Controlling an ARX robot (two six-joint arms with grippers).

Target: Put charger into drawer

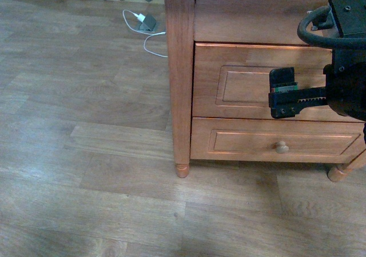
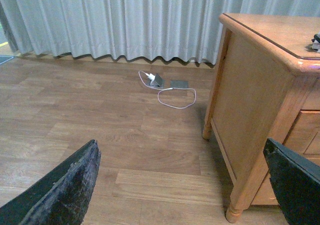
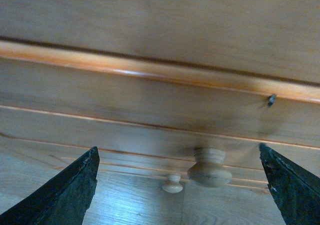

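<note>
In the front view, the right gripper [image 1: 284, 94] hangs before the taller brown wooden drawer with a recessed panel front [image 1: 240, 85], hiding its knob. Below is the shallower drawer with a small knob [image 1: 281, 147]. A grey-green block with a loose white cable [image 1: 147, 21] lies on the wooden floor [image 1: 86, 154], well apart from the cabinet.

In the left wrist view, the left gripper [image 2: 180, 145] has its jaws spread wide and empty above the floor, beside the cabinet's side. On the counter [image 2: 270, 32], which is the cabinet's top, what looks like the small white-and-black charger [image 2: 316, 41] shows only as a sliver at the frame's edge, well apart from these jaws.

In the right wrist view, the right gripper's jaws stand wide apart, gripping nothing. The drawer's large round pale knob [image 3: 209, 167] sits between them, touching neither.
</note>
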